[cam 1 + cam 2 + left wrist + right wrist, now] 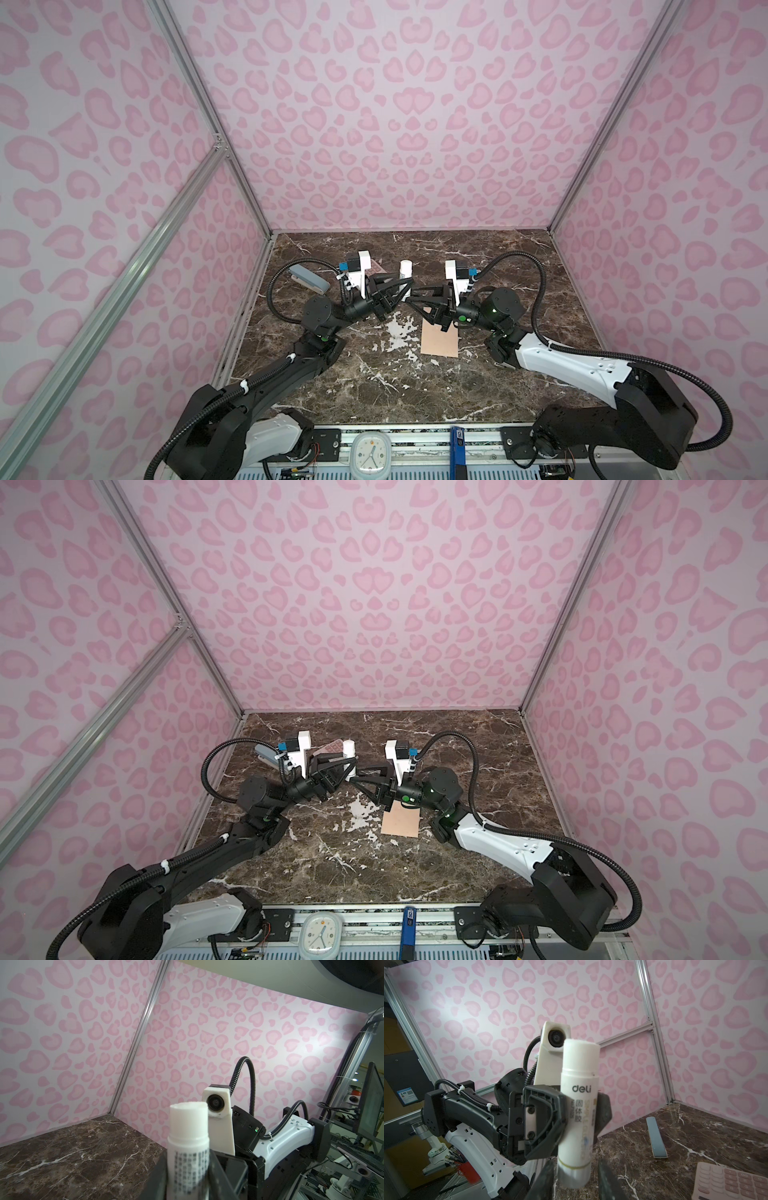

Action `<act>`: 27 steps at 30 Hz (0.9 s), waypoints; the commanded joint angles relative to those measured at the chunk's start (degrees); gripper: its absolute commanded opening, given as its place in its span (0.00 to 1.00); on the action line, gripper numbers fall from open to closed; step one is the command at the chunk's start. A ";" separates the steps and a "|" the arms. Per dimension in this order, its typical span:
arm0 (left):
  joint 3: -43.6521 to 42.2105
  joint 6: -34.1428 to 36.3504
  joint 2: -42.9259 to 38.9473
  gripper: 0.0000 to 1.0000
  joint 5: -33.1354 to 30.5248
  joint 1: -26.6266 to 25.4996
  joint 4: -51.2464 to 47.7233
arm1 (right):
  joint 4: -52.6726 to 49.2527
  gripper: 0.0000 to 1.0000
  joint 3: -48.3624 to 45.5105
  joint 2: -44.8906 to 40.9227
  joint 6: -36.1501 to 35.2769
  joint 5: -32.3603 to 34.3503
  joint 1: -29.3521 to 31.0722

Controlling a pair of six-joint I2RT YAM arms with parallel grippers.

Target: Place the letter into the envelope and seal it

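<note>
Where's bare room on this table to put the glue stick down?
Widest: the near table strip between left arm and right arm, nearer than the envelope. Also the far right corner behind the right arm. Crowded: far left, with calculator and grey bar, and the middle, where left pincer and right pincer meet at the glue stick.

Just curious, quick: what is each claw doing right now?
Left gripper: closed, holding the glue stick.
Right gripper: open, jaws flanking the stick's lower end.
</note>
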 commanded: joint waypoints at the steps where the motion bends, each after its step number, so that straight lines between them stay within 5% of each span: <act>1: 0.48 -1.55 0.47 0.04 1.58 0.10 5.06 | 4.26 0.35 0.71 1.03 1.30 -1.98 -0.03; 13: 0.43 -3.22 2.24 0.04 1.56 0.10 8.04 | 4.92 0.29 2.20 3.79 0.84 -3.27 1.58; 21: 0.31 -3.67 2.44 0.04 1.65 0.10 8.70 | 3.33 0.36 2.19 3.76 -0.51 -2.49 1.94; 27: 0.05 -3.71 2.56 0.04 1.69 0.04 8.73 | 2.59 0.28 2.12 2.83 -1.13 -1.25 1.72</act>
